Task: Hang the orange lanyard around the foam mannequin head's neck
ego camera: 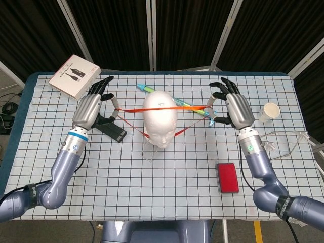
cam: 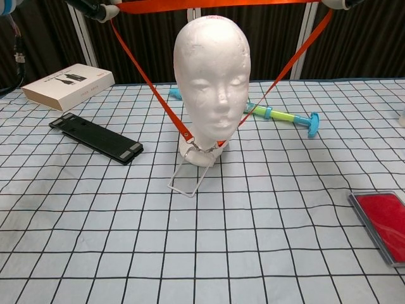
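Lanyard (ego camera: 152,110), orange: being held stretched above the table, its top span running level over the crown of the foam head (ego camera: 160,119); both sides are slanting down to meet in front of the neck, where the clear badge holder (cam: 188,179) is leaning with its lower edge on the table. Not yet around the neck.

Left hand (ego camera: 91,106): gripping the left end of the loop, strap caught between thumb and fingers, other fingers spread.

Right hand (ego camera: 234,103): gripping the right end likewise, fingers partly spread.

Foam head: standing upright near the table's centre, facing the near edge.

Table (ego camera: 167,197): wearing a checked cloth.

Box (ego camera: 74,76), white: lying at the far left corner.

Black flat bar (cam: 95,137): lying left of the head, below the left hand.

Green and blue tube (cam: 278,116): lying behind the head, toward the far edge.

Paper cup (ego camera: 269,112): standing near the right edge.

Clear glasses (ego camera: 288,144): lying near the right edge, nearer than the cup.

Red card case (ego camera: 227,177): lying toward the near right corner.
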Motion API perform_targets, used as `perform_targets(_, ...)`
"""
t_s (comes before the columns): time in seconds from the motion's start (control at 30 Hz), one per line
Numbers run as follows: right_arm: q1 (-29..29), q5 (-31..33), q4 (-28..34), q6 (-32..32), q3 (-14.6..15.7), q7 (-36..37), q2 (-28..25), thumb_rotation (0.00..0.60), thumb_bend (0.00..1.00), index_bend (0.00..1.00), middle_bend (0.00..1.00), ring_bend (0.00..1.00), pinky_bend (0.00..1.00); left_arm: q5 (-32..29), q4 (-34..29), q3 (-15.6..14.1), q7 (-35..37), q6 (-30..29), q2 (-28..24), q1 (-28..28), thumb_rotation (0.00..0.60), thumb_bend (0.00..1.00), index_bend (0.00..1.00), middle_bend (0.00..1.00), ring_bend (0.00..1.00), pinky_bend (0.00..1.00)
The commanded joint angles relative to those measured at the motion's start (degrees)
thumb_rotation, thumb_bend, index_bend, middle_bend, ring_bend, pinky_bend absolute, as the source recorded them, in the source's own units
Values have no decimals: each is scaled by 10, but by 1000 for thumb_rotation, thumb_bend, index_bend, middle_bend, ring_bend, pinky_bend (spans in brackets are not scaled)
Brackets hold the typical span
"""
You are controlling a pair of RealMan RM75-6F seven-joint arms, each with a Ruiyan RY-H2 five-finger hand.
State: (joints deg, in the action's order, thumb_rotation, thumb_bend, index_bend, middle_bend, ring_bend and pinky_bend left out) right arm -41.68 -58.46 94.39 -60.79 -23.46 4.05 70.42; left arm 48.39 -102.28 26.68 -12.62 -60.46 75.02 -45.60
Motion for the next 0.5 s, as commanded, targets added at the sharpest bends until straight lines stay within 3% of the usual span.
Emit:
perform_targets(0.03, -22, 38, -39, 25, -17, -12, 15, 600, 453, 762, 201, 0, 48, -51, 34, 17, -21, 30, 0, -36, 600, 495, 727, 0, 0, 0)
perform_targets(0.17, -42, 70, -82, 48, -29, -14, 29, 600, 453, 762, 201, 0, 48, -90, 71, 21, -37, 46, 6, -66, 600, 495, 726, 0, 0, 0)
perform_targets(0.5, -90, 91, -196, 96, -27, -25, 80, 600, 452, 759, 203, 0, 48, -112, 158, 9, -37, 80, 42, -113, 600, 495, 714, 0, 0, 0)
